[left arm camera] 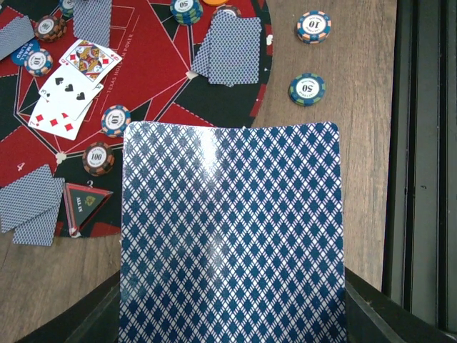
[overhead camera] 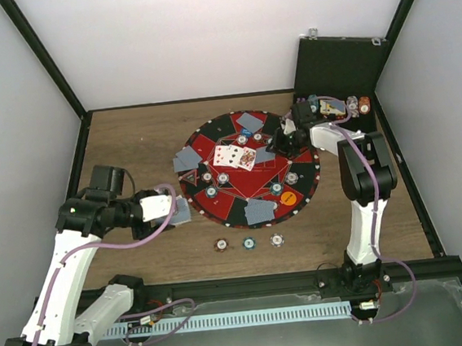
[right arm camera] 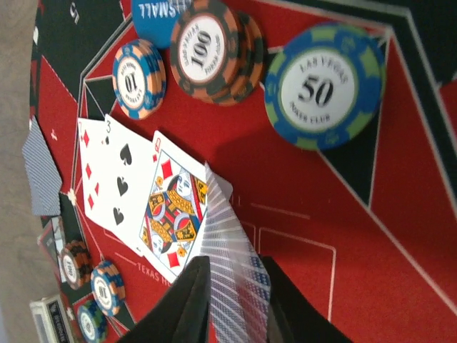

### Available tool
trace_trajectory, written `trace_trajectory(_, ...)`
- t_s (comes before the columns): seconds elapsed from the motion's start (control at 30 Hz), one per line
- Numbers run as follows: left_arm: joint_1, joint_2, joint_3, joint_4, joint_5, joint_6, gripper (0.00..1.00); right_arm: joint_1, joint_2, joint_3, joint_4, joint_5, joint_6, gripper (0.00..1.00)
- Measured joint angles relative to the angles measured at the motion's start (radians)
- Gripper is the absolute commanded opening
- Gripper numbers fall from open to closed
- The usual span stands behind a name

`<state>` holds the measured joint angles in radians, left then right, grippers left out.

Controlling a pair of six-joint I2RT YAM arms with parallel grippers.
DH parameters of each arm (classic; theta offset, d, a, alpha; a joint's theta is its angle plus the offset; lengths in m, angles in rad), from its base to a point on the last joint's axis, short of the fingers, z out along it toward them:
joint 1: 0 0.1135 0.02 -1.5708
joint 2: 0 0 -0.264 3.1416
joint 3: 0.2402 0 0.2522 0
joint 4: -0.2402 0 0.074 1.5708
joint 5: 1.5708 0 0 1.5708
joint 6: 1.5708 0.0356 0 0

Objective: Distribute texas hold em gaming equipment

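My left gripper (overhead camera: 172,212) is shut on a blue-backed playing card (left arm camera: 232,236), held face down over the wood just off the mat's left rim; the card hides the jaws. My right gripper (overhead camera: 282,143) is opening around another blue-backed card (right arm camera: 232,264), on edge above the red mat beside three face-up cards (right arm camera: 136,193), also in the top view (overhead camera: 235,156). Face-down card pairs (overhead camera: 260,211) and striped chips (right arm camera: 325,86) lie round the mat. A blue button disc (right arm camera: 161,21) lies by the chips, an orange one (overhead camera: 287,198) near the front.
The round red-and-black mat (overhead camera: 256,183) fills the table's middle. Three chips (overhead camera: 248,242) lie in a row on the wood in front of it. The black hinged case (overhead camera: 339,64) stands open at the back right with chips and a card box. Black frame rails edge the table.
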<state>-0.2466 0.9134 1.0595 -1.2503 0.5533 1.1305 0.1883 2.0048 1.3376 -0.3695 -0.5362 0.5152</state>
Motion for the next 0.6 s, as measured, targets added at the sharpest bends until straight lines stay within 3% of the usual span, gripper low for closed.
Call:
trace_trajectory(0.07,0.0,0.0,0.002,0.0,0.0,0.0,0.04,0.0,0.002,0.019,-0.013,0.018,-0.011,0.44)
trace_trajectory(0.17,0.0,0.0,0.003,0.0,0.0,0.0,0.04,0.0,0.003,0.041,-0.039,0.05,-0.032,0.53)
trace_trajectory(0.37,0.0,0.0,0.012,-0.001,0.0,-0.001,0.04,0.0,-0.019,0.043,-0.114,0.137,-0.055,0.59)
trace_trajectory(0.6,0.0,-0.008,0.019,-0.002,0.001,-0.002,0.04,0.02,-0.196,0.04,-0.213,0.267,-0.058,0.68)
